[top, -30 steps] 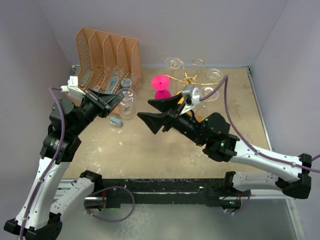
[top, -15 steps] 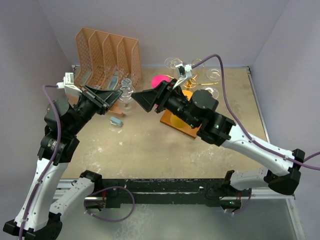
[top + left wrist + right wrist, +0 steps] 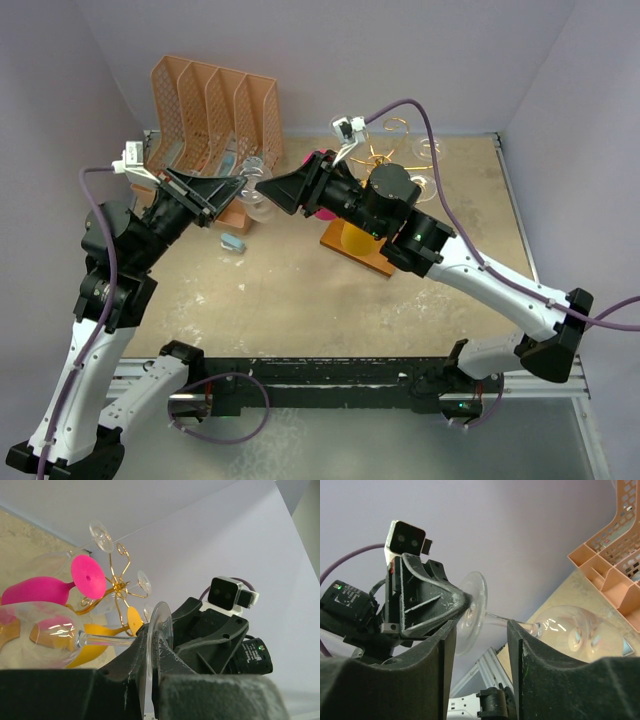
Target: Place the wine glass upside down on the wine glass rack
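Observation:
A clear wine glass [image 3: 256, 196] hangs upside down in the air. My left gripper [image 3: 228, 190] is shut on its round foot [image 3: 161, 628], with the stem and bowl [image 3: 44, 641] hanging down. My right gripper [image 3: 276, 192] is open, its fingers on either side of the foot and stem [image 3: 472, 611] without touching, and the bowl [image 3: 576, 632] hangs below. The gold wire rack [image 3: 384, 152] stands on its wooden base [image 3: 358, 246], partly hidden behind my right arm. It also shows in the left wrist view [image 3: 118, 583].
A pink glass [image 3: 320, 162] and a yellow glass [image 3: 100, 636] hang on the rack with clear ones. The orange file organizer [image 3: 214, 108] stands at the back left, close behind the left gripper. A small grey-blue object [image 3: 232, 243] lies on the table.
My left gripper has lifted the clear glass, keeping it upside down. My right arm has swung left, bringing its open fingers around the glass foot.

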{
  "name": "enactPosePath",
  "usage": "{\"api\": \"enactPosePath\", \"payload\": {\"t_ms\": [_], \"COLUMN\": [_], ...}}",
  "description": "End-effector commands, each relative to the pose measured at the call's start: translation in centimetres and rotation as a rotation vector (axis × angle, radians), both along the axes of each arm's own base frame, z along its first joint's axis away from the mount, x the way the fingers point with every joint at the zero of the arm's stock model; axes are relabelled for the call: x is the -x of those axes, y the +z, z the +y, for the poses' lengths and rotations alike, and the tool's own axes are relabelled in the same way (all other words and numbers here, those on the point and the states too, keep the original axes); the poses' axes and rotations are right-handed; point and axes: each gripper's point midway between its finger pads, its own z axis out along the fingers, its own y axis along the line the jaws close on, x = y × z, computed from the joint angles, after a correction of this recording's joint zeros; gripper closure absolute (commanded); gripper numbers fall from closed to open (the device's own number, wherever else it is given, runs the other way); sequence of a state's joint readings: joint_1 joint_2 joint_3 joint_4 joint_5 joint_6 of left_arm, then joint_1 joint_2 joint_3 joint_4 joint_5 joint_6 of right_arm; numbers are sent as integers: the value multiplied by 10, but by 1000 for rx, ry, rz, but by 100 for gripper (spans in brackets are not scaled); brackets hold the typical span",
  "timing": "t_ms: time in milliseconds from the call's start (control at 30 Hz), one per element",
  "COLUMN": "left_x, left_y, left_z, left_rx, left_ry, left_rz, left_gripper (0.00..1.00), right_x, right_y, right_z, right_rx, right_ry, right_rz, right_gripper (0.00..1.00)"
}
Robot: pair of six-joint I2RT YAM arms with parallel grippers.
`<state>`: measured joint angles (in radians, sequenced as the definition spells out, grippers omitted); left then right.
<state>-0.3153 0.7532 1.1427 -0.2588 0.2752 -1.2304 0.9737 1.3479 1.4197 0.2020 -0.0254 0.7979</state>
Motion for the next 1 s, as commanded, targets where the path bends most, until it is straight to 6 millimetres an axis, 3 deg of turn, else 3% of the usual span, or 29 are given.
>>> {"api": "enactPosePath", "payload": {"t_ms": [0,333,400,533,633,767,967], "left_x": [20,23,24,26,24,25,30], "left_y": [48,47,46,46,41,36,31], "left_z": [2,6,7,13,25,46,72], "left_rx": [67,53,44,13,-47,-112,-171], "left_ry": [-27,-11,-5,31,107,221,352], "left_rz": [-152,-160,-163,-167,-160,-145,-125], "left_gripper": [100,100,93,69,57,49,47], "right_x": [11,24,25,28,24,12,-18], "right_y": [34,47,52,63,75,93,106], "right_z": [-1,8,10,15,14,10,4], "right_rx": [-93,-150,-167,-205,-237,-276,-309], "right_ry": [59,153,171,206,200,170,120], "right_rz": [-49,-41,-34,-16,-12,-11,-10], "right_gripper": [56,93,100,100,100,100,100]}}
